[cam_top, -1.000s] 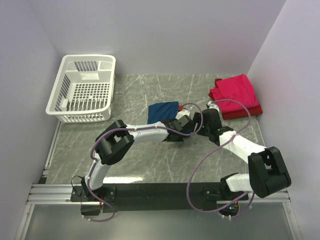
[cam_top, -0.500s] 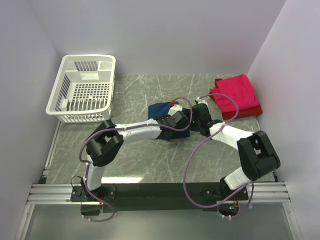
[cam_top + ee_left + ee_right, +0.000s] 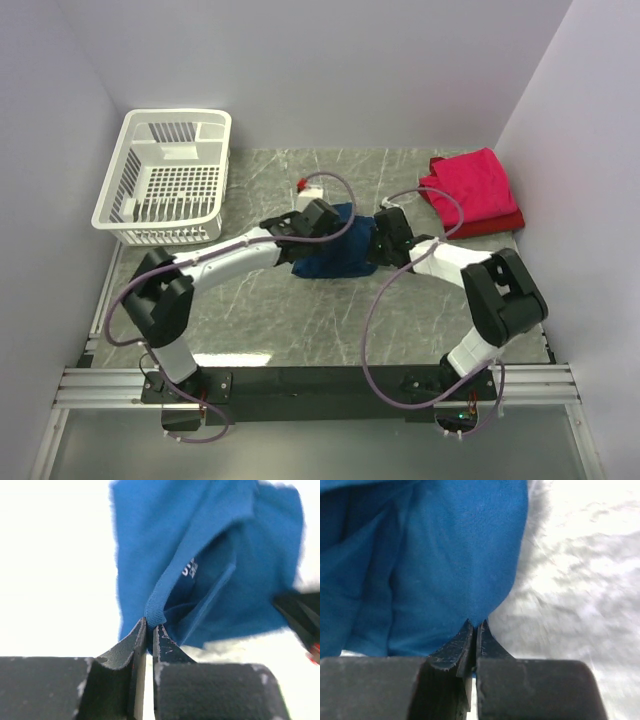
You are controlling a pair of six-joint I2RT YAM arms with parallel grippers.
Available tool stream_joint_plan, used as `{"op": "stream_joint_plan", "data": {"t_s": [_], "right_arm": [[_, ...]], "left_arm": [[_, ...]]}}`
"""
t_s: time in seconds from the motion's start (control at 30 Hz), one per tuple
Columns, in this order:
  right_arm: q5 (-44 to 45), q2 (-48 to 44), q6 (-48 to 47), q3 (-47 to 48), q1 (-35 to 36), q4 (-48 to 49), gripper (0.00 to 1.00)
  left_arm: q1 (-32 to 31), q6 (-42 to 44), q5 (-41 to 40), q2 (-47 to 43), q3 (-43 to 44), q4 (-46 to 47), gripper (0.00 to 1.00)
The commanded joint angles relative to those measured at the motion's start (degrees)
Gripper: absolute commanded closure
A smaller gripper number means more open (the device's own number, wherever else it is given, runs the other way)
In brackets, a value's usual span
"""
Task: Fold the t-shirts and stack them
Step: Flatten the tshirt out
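Observation:
The navy blue t-shirt (image 3: 335,258) hangs bunched between my two grippers at the middle of the table. My left gripper (image 3: 322,222) is shut on its ribbed collar band (image 3: 154,611), with the blue cloth (image 3: 215,555) spreading beyond the fingertips. My right gripper (image 3: 381,240) is shut on a folded edge of the same shirt (image 3: 445,555); in the right wrist view its fingertips (image 3: 468,632) pinch the cloth. At the back right a folded pinkish-red t-shirt (image 3: 470,180) lies on a darker red one (image 3: 492,222).
A white slotted plastic basket (image 3: 165,178) stands at the back left. Grey walls close in the marble table (image 3: 280,320) on three sides. Both arms' purple cables (image 3: 375,330) loop above the table's near half. The black base rail (image 3: 320,382) runs along the near edge.
Both grippers have moved left, the left one also toward the back. The right gripper has shut on the blue shirt's edge. The shirt now hangs bunched between them instead of lying folded.

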Motion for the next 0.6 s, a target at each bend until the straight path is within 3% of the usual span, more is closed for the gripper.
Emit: {"op": "stream_joint_plan", "data": {"t_s": [0.0, 0.17, 0.27, 0.3, 0.37, 0.4, 0.5, 0.57], "right_arm": [[4.69, -8.5, -1.25, 1.75, -2.06, -4.72, 1.0], [9.09, -23.87, -3.45, 1.75, -7.08, -12.27, 1.0], [12.69, -28.46, -4.24, 2.02, -7.78, -16.49, 0.99], [13.31, -28.82, -4.41, 2.1, -7.87, -17.46, 0.84], [15.59, -29.18, -4.24, 1.93, -7.96, -19.66, 0.7], [15.95, -29.18, -4.24, 1.41, -7.96, -20.02, 0.58], [12.98, -29.62, -4.15, 0.35, -7.79, -19.85, 0.48], [10.43, -30.49, -4.06, 0.0, -6.82, -18.7, 0.46]], "left_arm": [[4.33, 1.09, -4.81, -8.2, -1.11, -1.12, 0.98], [8.38, 1.44, -5.7, -17.62, -4.71, -1.29, 0.95], [8.38, 0.21, -5.34, -19.92, -7.08, -3.05, 0.9], [8.38, -0.31, -5.78, -20.01, -8.74, -3.57, 0.87], [8.38, -2.24, -7.53, -19.75, -10.33, -5.06, 0.81], [8.38, -2.95, -8.15, -19.22, -10.77, -5.68, 0.78], [7.6, -4.45, -8.68, -18.08, -11.22, -5.78, 0.53], [4.88, -4.88, -9.38, -17.11, -10.34, -5.6, 0.45]]}}
